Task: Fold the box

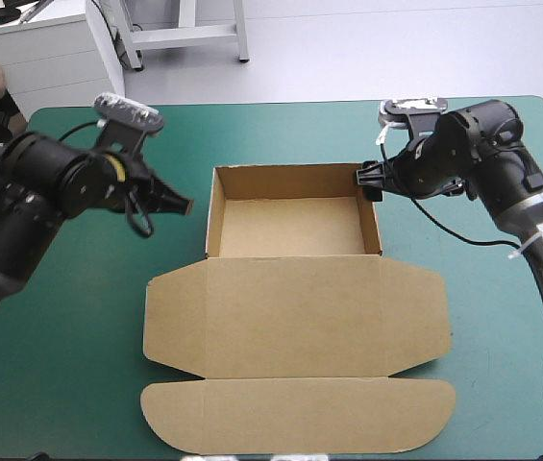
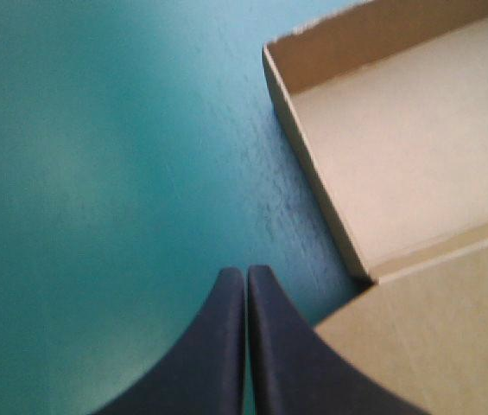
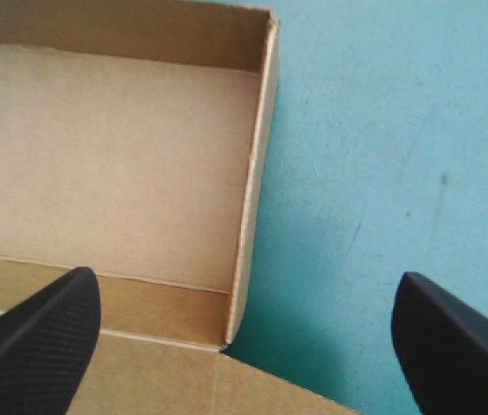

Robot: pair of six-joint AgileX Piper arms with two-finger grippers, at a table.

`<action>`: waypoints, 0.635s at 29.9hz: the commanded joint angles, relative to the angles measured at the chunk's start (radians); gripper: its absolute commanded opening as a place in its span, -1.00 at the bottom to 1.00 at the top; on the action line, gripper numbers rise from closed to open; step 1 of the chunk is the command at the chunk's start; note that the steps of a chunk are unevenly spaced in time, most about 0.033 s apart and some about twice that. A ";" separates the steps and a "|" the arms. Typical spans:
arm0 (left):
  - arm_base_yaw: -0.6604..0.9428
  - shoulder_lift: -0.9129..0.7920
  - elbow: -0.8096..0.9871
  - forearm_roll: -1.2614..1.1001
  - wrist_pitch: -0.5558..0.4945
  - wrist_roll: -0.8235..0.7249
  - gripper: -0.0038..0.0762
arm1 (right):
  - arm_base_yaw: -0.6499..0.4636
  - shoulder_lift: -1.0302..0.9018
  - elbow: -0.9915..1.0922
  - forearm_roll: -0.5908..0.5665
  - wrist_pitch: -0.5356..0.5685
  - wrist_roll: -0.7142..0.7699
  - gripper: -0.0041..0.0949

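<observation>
Now the box (image 1: 295,317) sits mid-frame, an open tray, left gripper (image 1: 183,204) closed and empty, right gripper (image 1: 367,181) spread wide at its upper-right corner, where a push could flatten the wall.

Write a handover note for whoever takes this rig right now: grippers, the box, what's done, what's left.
Left gripper: black fingers shut, empty, over the teal-green cover beside the tray's left wall.
Right gripper: open, at the tray's right wall near its far corner; contact unclear.
Brown board box: mid-table, walls raised into an open tray, lid flat toward the near edge.
Done: tray walls. Left: the lid panels, not yet folded.
</observation>
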 commanded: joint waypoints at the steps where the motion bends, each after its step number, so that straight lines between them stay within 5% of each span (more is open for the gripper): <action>1: -0.004 -0.173 0.126 0.015 0.031 -0.003 -0.93 | -0.006 -0.003 -0.005 -0.013 -0.047 0.001 0.77; 19: -0.004 -0.833 0.645 0.011 -0.008 -0.029 -0.93 | -0.006 0.271 -0.005 -0.015 -0.104 0.029 0.77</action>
